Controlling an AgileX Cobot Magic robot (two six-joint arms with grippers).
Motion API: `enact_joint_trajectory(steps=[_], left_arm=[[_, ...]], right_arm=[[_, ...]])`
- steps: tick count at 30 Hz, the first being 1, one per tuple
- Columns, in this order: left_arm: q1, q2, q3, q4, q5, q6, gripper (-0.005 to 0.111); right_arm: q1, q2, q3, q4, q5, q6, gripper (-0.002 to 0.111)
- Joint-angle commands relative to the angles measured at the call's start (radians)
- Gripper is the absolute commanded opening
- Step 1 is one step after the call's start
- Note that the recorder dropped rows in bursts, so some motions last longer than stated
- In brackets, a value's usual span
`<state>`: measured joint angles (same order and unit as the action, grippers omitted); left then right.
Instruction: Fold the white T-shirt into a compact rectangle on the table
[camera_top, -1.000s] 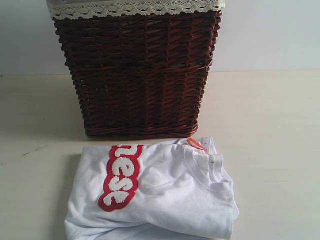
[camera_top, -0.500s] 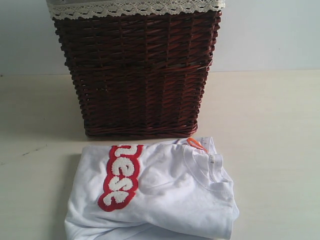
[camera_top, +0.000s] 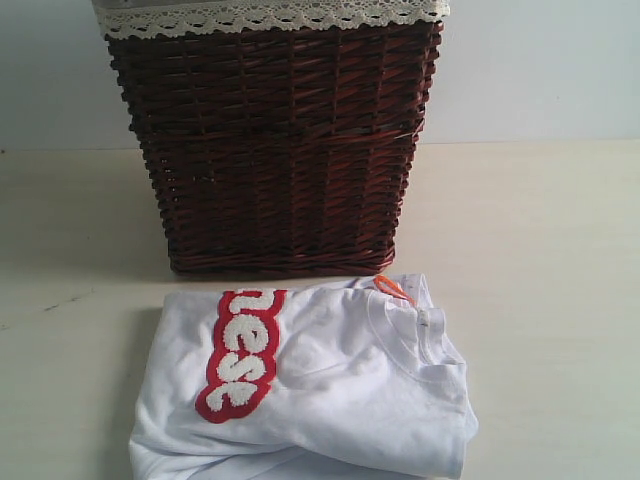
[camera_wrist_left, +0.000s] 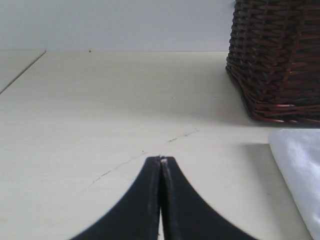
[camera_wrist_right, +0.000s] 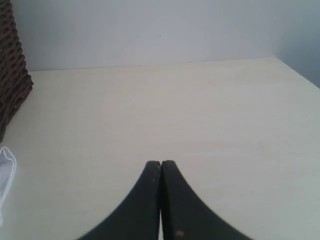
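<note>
The white T-shirt (camera_top: 330, 390) lies folded into a thick bundle on the table (camera_top: 540, 260), just in front of the wicker basket. Its red band with fuzzy white letters faces up on the left, the ribbed neck and orange tag on the right. Neither arm shows in the exterior view. My left gripper (camera_wrist_left: 161, 159) is shut with nothing between its black fingers, well above bare table, with an edge of the T-shirt (camera_wrist_left: 300, 175) off to one side. My right gripper (camera_wrist_right: 161, 162) is also shut and empty, and a white corner of the T-shirt (camera_wrist_right: 5, 175) sits at the frame's edge.
A tall dark wicker basket (camera_top: 275, 150) with white lace trim stands behind the shirt; its side also shows in the left wrist view as the basket (camera_wrist_left: 280, 60) and in the right wrist view as the basket (camera_wrist_right: 11, 75). A pale wall runs behind the table.
</note>
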<state>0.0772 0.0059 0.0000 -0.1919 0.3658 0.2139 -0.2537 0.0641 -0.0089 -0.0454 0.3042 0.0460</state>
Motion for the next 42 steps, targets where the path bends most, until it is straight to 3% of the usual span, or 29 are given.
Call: enact_joint_trajectory(steps=[1, 34, 42], left_arm=[[0.003, -0.006, 0.000, 0.001, -0.006, -0.006, 0.000], [0.003, -0.006, 0.000, 0.001, -0.006, -0.006, 0.000], [-0.033, -0.006, 0.000, 0.001, -0.006, -0.006, 0.000]], right_arm=[[-0.003, -0.006, 0.009, 0.036, -0.002, -0.071, 0.000], [-0.003, -0.064, 0.009, 0.054, 0.029, -0.070, 0.000], [-0.003, -0.064, 0.009, 0.054, 0.029, -0.070, 0.000]])
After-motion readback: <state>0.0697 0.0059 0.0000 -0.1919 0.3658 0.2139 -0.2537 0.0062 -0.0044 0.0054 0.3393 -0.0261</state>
